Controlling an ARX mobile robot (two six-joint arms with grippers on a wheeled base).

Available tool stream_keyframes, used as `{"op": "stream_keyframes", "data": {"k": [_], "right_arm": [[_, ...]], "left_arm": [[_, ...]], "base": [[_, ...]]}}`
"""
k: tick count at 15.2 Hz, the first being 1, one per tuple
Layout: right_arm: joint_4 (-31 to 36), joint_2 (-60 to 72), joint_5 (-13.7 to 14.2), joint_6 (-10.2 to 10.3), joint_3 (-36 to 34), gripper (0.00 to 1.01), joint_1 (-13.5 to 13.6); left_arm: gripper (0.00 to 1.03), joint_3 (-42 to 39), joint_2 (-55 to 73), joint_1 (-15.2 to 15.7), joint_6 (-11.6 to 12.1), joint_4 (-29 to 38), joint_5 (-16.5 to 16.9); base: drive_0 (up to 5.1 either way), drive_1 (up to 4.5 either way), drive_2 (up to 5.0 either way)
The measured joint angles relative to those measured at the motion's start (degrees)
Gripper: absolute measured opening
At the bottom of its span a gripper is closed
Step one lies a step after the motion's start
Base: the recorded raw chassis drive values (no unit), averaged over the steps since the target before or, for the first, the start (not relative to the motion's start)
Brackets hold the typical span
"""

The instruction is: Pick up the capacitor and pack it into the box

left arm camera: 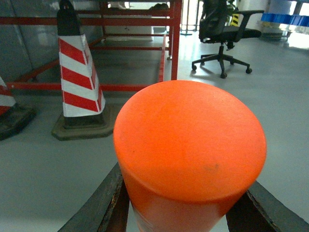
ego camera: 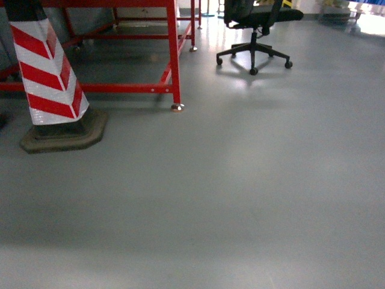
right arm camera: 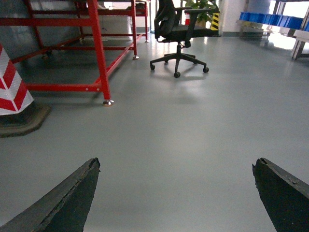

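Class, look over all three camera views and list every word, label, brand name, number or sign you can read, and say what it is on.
No readable text in any view.
The traffic cone bears only red and white stripes, no lettering.
The orange cylinder in the left gripper shows no marking on its visible end.
The yellow and black hazard striping behind the office chair is a pattern, no words.
The blue bins show no legible labels.

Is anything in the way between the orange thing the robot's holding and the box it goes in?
I can't tell, because no box shows in any view. The left gripper holds the orange capacitor. Ahead lies open grey floor, with a striped cone, a red frame and an office chair further off.
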Motion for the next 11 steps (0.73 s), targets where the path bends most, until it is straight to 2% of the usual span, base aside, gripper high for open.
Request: {"op": "stream_keyframes", "data": {"k": [11], "right_arm": [[0.07, 0.00, 0.00, 0.00, 0.00, 0.98, 0.00]], "left_arm": [[0.44, 0.00, 0.00, 0.00, 0.00, -0.04, 0.00]], "base": [[-5.0, 2.38, 2.4]]}}
